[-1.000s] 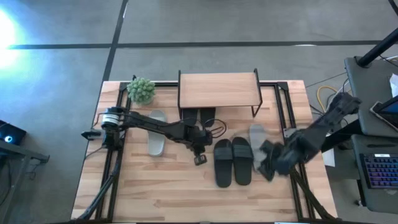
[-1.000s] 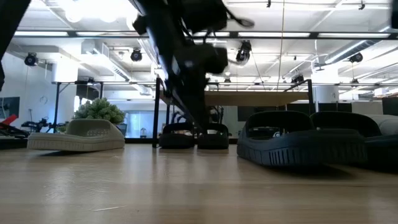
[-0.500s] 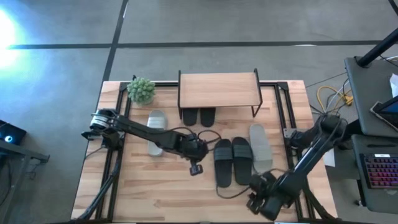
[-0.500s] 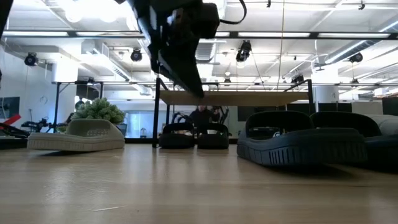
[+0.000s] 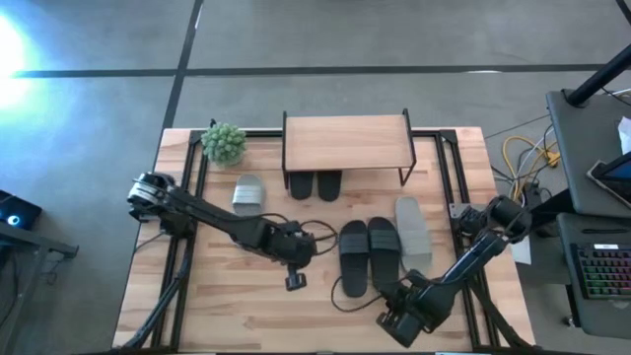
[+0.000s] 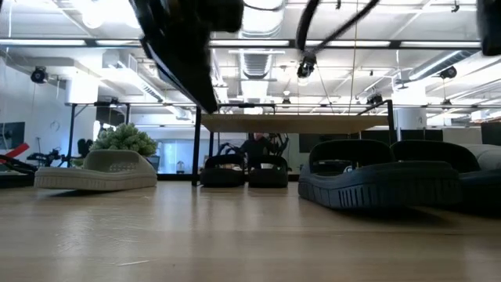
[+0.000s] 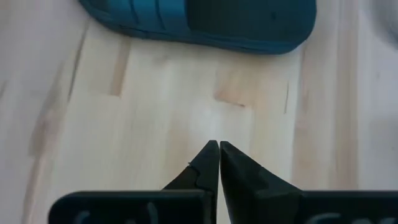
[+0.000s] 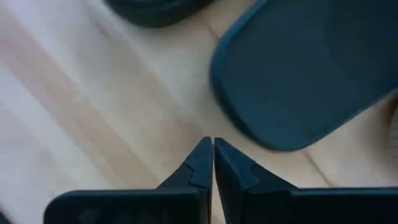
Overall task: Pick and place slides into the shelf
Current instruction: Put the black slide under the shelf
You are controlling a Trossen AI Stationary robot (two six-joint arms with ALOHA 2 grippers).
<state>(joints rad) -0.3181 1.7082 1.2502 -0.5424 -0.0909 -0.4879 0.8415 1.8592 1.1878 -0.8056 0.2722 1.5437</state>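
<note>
Two black slides [image 5: 353, 258] [image 5: 385, 252] lie side by side mid-table, soles down, with a grey slide [image 5: 414, 233] to their right. Another grey slide [image 5: 246, 191] lies at the left. Two more black slides [image 5: 301, 184] [image 5: 328, 184] sit under the shelf [image 5: 345, 143], a wooden board on a black frame at the far edge. My left gripper [image 5: 294, 282] hovers shut, left of the middle pair, whose nearer black slide [image 7: 205, 25] shows ahead of it. My right gripper [image 5: 388, 319] is shut near the front edge, just short of a black slide's rounded end [image 8: 305, 81].
A small green plant [image 5: 225, 143] stands at the far left corner beside the shelf. Black rails [image 5: 193, 177] run along both table sides. Bare wood lies in front of the middle slides and at the near left [image 5: 217, 306].
My right gripper has swung from beside the right grey slide toward the table's near edge and a little left, ending below the middle black pair. My left gripper has drawn back toward the near edge and slightly left. No slide has moved.
</note>
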